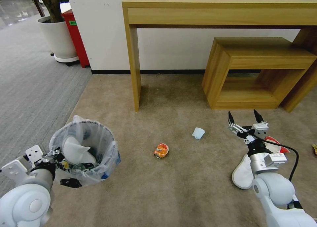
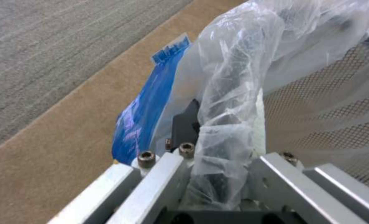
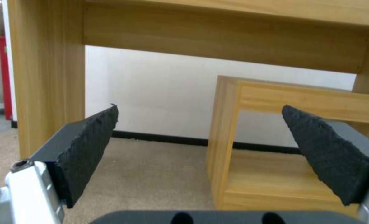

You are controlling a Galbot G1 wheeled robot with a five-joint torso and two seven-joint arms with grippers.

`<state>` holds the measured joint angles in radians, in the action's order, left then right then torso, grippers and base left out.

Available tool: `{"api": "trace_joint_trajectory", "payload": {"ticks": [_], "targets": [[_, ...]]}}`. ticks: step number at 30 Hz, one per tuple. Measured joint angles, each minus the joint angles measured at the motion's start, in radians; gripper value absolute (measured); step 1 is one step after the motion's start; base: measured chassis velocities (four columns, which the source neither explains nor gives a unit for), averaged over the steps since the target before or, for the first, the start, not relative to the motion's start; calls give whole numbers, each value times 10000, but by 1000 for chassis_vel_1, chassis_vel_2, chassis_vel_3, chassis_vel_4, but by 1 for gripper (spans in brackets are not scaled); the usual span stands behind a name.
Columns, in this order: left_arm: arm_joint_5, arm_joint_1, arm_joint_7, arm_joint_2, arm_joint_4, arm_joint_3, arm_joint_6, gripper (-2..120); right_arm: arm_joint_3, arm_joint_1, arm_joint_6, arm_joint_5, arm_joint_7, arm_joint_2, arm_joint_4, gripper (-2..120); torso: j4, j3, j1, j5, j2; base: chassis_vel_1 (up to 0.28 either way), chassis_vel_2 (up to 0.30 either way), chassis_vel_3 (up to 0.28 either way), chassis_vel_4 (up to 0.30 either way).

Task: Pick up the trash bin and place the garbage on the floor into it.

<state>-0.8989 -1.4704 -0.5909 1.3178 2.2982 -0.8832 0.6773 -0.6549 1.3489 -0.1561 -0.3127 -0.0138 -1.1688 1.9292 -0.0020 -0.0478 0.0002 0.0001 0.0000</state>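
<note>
The trash bin (image 1: pixel 99 134), a dark mesh bin lined with a crinkly clear bag, hangs at the lower left over the beige floor (image 1: pixel 185 187). My left gripper (image 1: pixel 56 155) is shut on the bin's near rim; the left wrist view shows the bag-wrapped rim (image 2: pixel 230 102) pinched in that gripper (image 2: pixel 217 137). A white slipper (image 1: pixel 74 151) lies inside. Garbage on the carpet: an orange crushed can (image 1: pixel 161 150), a light-blue mask (image 1: pixel 198 133), a white slipper (image 1: pixel 242 174) and a red-white crushed cup (image 1: pixel 279 147) beside my right arm. My right gripper (image 1: pixel 244 116) (image 3: pixel 200 109) is open and empty.
A tall wooden desk (image 1: pixel 218 9) stands against the wall with a low wooden stool (image 1: pixel 261 68) under its right end. Grey ribbed carpet (image 1: pixel 29 88), a white planter (image 1: pixel 59 38) and a red box (image 1: pixel 76 35) lie to the left. A small yellowish scrap (image 1: pixel 314 149) lies at the right edge.
</note>
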Motion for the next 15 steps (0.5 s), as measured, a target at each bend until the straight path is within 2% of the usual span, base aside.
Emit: {"api": "trace_joint_trajectory", "payload": {"ticks": [15], "targets": [[80,70,199,27,-136,133,-165,1,136,6,-35,-27,49,30,-100,100,1,0,0,0,0,0,0,0,0]]}}
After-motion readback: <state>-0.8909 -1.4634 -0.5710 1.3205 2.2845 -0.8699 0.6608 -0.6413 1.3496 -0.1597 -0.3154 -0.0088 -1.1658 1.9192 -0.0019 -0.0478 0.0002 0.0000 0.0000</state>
